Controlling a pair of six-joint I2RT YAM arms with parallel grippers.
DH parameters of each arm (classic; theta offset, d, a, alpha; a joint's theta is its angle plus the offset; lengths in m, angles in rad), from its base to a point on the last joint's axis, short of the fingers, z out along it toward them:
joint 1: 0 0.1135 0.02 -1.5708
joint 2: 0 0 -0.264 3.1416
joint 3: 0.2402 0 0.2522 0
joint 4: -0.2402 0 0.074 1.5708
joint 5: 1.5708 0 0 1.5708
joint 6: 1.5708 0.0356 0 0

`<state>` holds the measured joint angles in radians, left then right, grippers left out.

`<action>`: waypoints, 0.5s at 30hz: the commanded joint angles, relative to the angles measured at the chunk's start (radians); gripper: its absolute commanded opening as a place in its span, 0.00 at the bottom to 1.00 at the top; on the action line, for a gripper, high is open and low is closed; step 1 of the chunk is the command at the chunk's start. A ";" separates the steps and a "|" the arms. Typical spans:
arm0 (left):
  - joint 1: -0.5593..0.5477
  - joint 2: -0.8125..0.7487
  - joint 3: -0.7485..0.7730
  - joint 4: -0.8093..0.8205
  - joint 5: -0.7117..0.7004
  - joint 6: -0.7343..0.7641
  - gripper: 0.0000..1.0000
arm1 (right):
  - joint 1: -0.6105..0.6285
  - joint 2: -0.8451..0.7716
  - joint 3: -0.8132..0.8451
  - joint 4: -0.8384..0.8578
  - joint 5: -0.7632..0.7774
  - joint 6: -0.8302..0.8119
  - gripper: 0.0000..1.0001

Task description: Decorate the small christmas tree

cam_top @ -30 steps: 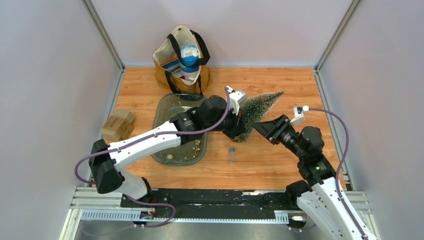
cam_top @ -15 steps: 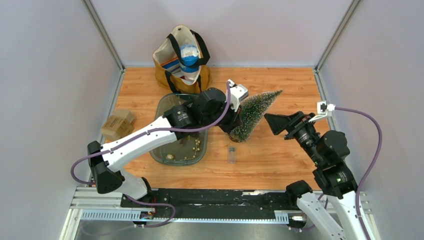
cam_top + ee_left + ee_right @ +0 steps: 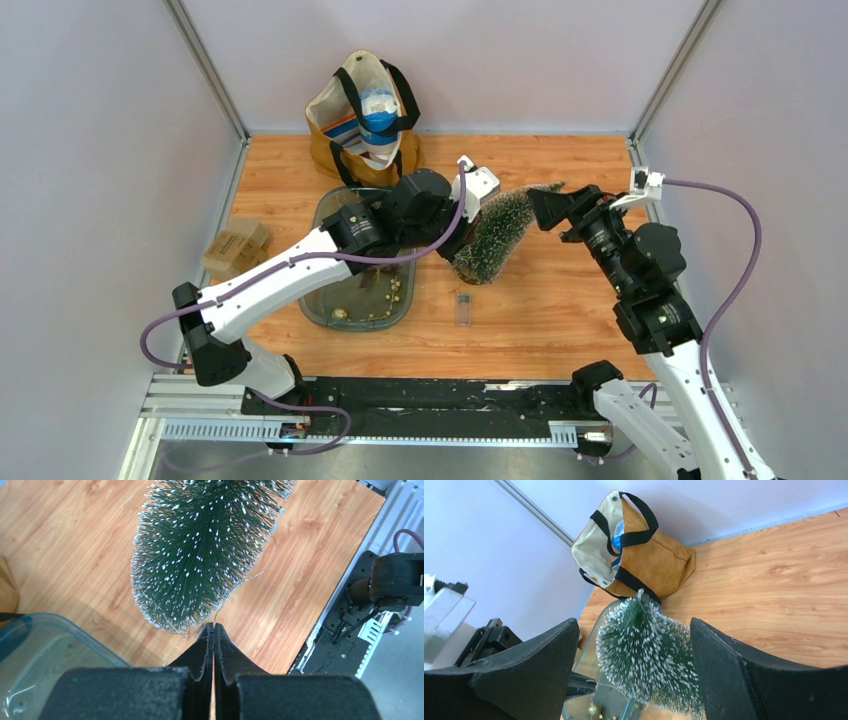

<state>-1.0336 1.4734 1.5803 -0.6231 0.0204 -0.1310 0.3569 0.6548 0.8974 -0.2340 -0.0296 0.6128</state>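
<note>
Your right gripper (image 3: 634, 625) has swung far, to tip of tree (image 3: 495, 235), fingers spread astride it, likely to steady its lean. Tree stands mid-table, just right of tub (image 3: 330, 215). Left gripper (image 3: 214, 627), pressed together beside tree, pinches thin wire (image 3: 245, 579), likely for wrapping.

One tree (image 3: 493, 235), one tote bag (image 3: 365, 150), one tub (image 3: 335, 212), two cardboard boxes (image 3: 233, 244).

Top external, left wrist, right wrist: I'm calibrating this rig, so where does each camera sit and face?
Top external: above, behind the bases, looking down on the table; left arm, right arm show.
Left wrist: on the left wrist, looking down at the tree; left gripper, shut on a strand.
Right wrist: on the right wrist, facing tree and bag; open right gripper.
Shared: all three see the tree.
</note>
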 commanded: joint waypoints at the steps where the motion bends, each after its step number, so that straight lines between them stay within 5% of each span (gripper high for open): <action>1: -0.003 0.007 0.047 -0.010 -0.017 0.070 0.00 | 0.004 0.060 0.073 0.088 -0.003 -0.010 0.81; 11: 0.017 0.022 0.035 0.049 -0.077 0.120 0.00 | 0.004 0.083 0.035 0.150 -0.026 0.036 0.25; 15: 0.044 0.024 0.021 0.098 -0.071 0.130 0.00 | 0.004 0.077 0.021 0.154 -0.027 0.022 0.12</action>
<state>-1.0172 1.4948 1.5948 -0.6098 -0.0395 -0.0364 0.3569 0.7506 0.9260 -0.1509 -0.0532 0.6399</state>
